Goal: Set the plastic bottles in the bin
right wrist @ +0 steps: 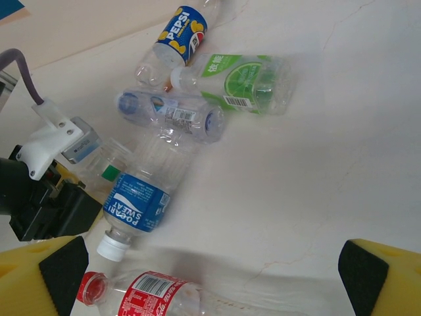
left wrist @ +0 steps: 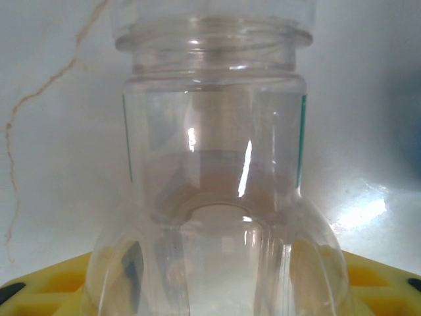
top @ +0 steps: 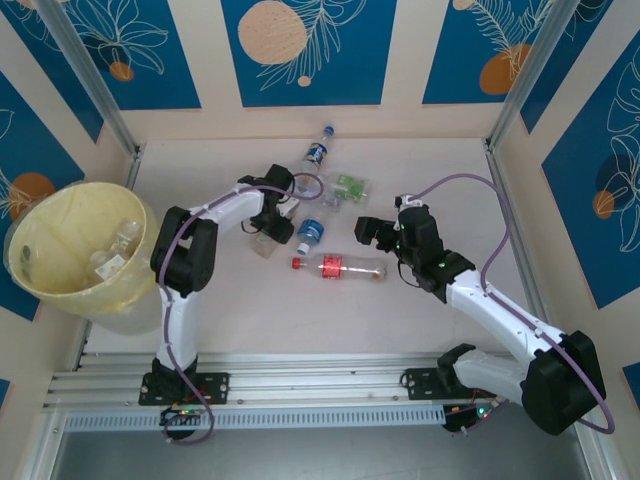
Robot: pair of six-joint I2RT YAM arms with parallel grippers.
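Hard against the left wrist lens, clear bottle (left wrist: pixel 214 197) between the left jaws; pinched or merely flanked, cannot tell. Spread wide over the white surface (right wrist: pixel 316 151), right jaws hovering above loose bottles: red-label bottle (right wrist: pixel 154 293) nearest, then Pocari Sweat bottle (right wrist: pixel 135 207), green-label bottle (right wrist: pixel 240 82), Pepsi bottle (right wrist: pixel 181 33). Far left, bin (top: pixel 65 215) with a few bottles (top: pixel 105 263) inside.

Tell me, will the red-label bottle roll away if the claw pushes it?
Probably: the red-label bottle lies on its side on the flat table, so a sideways push would likely roll it. It looks empty, so probably light. Its thin clear wall might dent if squeezed.
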